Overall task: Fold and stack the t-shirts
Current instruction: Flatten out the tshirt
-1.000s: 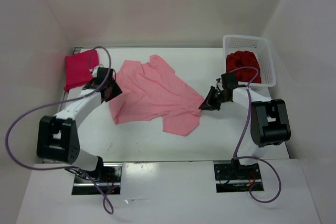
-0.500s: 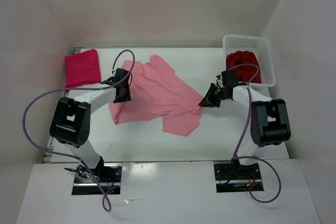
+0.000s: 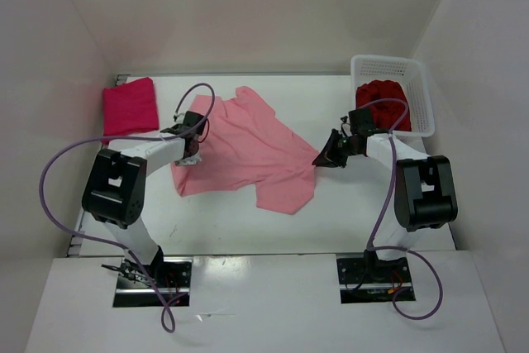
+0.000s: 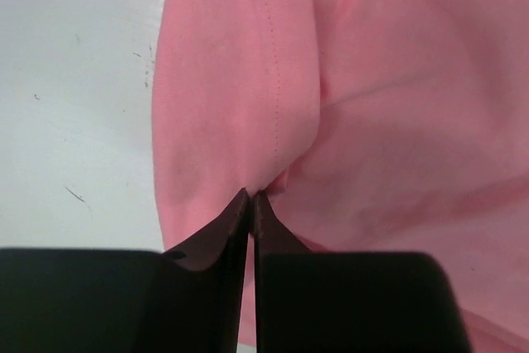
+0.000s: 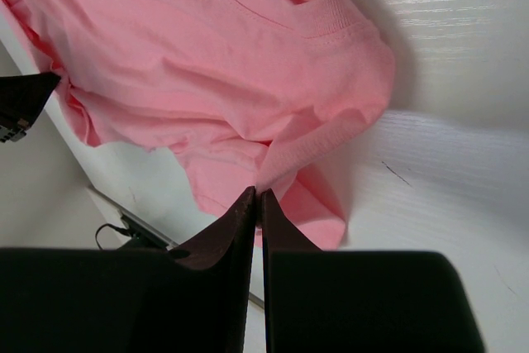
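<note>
**Grip on both sides**

Front and centre, the soft, short-sleeved light salmon pink t-shirt (image 3: 244,150) lies spread and rumpled across the middle of the flat white table (image 3: 347,204), one corner trailing toward the near edge. Over on its left edge sits the black two-finger left gripper (image 3: 189,157), and the wrist view tells the story: fingertips pressed together, nipping a stitched fold of the pink cloth between them. On the opposite side, the black two-finger right gripper (image 3: 321,161) is at the shirt's right edge, its tips likewise closed together on a bunched ridge of fabric just below the ribbed collar. So both ends are pinched.

Further out, the bright magenta-red folded t-shirt (image 3: 130,107) rests at the far left corner of the table, well apart from the pink one. At the far right stands the white plastic mesh basket (image 3: 417,80), with the dark crimson red crumpled t-shirt (image 3: 382,98) heaped inside it.
</note>
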Available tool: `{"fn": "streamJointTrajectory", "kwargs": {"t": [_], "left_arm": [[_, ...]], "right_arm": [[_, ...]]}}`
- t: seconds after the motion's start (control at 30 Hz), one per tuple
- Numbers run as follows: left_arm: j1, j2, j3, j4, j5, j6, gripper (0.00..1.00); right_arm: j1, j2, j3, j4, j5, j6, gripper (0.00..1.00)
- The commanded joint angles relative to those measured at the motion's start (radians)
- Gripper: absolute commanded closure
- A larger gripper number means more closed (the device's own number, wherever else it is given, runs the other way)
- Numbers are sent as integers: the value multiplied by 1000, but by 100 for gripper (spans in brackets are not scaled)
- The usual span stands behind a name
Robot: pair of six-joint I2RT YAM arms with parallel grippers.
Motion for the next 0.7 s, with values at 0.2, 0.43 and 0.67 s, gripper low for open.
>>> {"fn": "streamJointTrajectory", "kwargs": {"t": [0.2,0.43,0.67], "left_arm": [[257,-358,-150,2,112,-138,97],[552,-539,-365,22,300,-292,28],[561,-576,-308,-7,296,-278,0]], "right_arm": [[9,-13,-14,27,42,7,90],[9,-33,-14,9,47,-3,90],[9,-33,-33,9,37,-13,90]]}}
